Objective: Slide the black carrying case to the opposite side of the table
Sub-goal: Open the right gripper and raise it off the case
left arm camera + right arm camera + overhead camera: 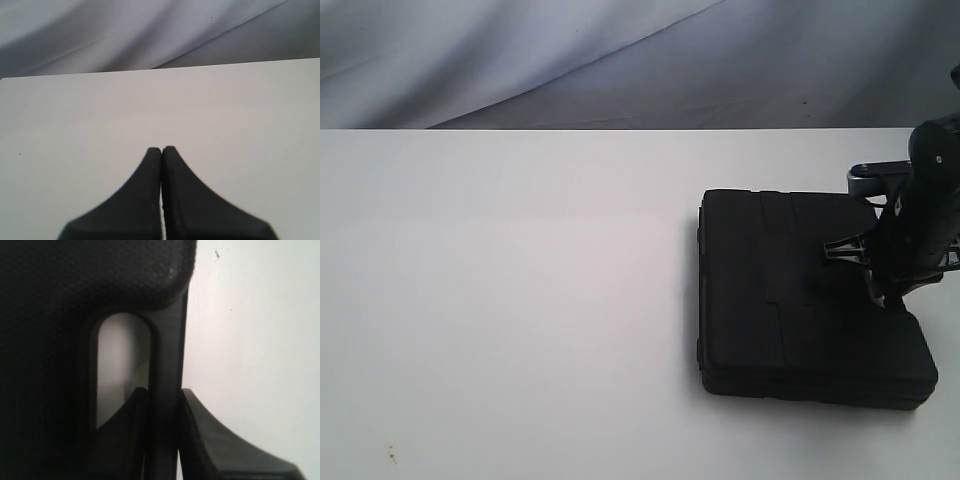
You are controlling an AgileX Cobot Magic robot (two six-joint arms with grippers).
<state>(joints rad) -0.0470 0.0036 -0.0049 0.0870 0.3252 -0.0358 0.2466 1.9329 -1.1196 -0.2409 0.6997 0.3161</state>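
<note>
Fingers (202,430) of my right gripper (164,402) clamp the handle bar (167,360) of the case (785,300) — it lies flat at the right side of the table (520,300). My left gripper (161,156) hangs over the white surface, pressed closed.

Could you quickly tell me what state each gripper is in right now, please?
Left gripper: closed, holding nothing, above the table.
Right gripper: closed on the handle of the case.

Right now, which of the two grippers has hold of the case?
The right gripper: its fingers pinch the handle bar of the case, one on each side. The left gripper is shut on nothing, above the table.
</note>
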